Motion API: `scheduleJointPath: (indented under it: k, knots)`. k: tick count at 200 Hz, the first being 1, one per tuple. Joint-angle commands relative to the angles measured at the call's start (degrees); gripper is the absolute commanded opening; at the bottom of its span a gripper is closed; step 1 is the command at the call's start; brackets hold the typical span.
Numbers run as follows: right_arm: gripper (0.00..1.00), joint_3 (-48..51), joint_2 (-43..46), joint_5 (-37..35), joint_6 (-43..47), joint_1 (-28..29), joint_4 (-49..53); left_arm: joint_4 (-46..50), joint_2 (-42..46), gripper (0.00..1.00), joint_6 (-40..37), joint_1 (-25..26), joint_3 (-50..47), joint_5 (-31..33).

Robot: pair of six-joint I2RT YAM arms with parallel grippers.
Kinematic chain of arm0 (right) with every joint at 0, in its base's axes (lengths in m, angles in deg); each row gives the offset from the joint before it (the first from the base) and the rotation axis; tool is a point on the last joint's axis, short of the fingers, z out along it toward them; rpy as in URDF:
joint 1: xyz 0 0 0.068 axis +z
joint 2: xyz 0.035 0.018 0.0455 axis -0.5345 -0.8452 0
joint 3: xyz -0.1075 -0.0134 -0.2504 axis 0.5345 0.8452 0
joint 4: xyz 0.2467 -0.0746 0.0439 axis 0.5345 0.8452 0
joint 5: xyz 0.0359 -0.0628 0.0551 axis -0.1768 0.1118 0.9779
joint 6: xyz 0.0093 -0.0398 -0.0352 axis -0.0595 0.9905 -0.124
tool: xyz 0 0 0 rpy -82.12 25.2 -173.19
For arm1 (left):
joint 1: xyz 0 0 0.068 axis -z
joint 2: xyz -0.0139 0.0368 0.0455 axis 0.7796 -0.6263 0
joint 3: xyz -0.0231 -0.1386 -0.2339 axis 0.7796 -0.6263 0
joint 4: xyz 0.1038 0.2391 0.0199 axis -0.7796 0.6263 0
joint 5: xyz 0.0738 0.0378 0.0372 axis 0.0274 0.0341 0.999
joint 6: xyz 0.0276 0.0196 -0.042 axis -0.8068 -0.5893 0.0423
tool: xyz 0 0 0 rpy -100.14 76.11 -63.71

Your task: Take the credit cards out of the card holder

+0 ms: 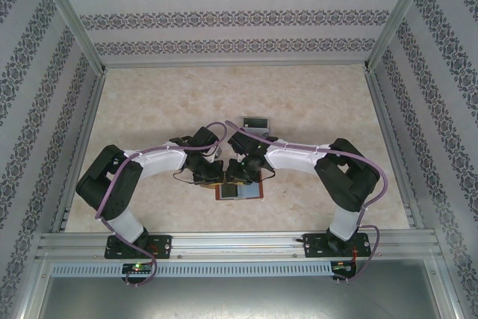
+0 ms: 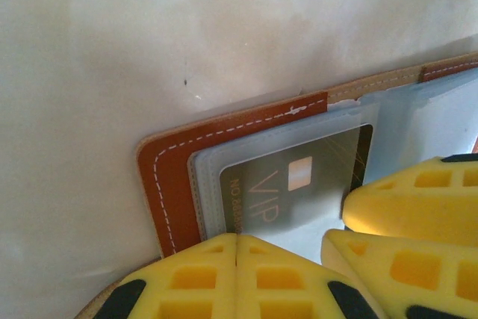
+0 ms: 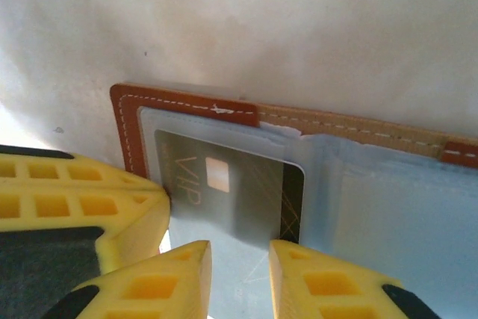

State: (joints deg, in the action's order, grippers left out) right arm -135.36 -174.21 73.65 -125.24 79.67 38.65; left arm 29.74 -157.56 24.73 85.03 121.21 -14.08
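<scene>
Where the two arms meet near the table's (image 1: 321, 102) front edge, the card holder (image 3: 183, 107) lies open and flat, with pale marbled surface behind it reaching to patterned walls (image 1: 239, 16). Left gripper (image 2: 236, 259), fingers pressed together, holds the holder's near left edge. Right gripper (image 3: 239, 274), slightly parted, stands just beside it over the dark credit card (image 3: 246, 192) — inside its clear pocket.
</scene>
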Motion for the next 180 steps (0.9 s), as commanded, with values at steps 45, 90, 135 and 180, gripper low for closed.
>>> scheduleJointPath:
  k: [45,90,135,180]
  knots:
    - [0.43,0.77,-0.76,-1.95,0.39,-0.32,1.82,3.57,-0.6,0.02,-0.91,0.83,0.18,2.19]
    - [0.48,0.63,0.85,-2.52,0.64,-0.31,2.72,4.3,-0.6,0.02,-1.2,0.83,0.3,2.48]
    - [0.49,0.61,1.97,-2.66,0.55,-0.33,2.97,5.16,0.22,0.02,-1.2,0.83,0.79,2.53]
    - [0.47,1.54,4.87,-2.88,0.29,-0.8,2.66,5.38,2.1,0.03,0.09,0.98,2.67,1.35]
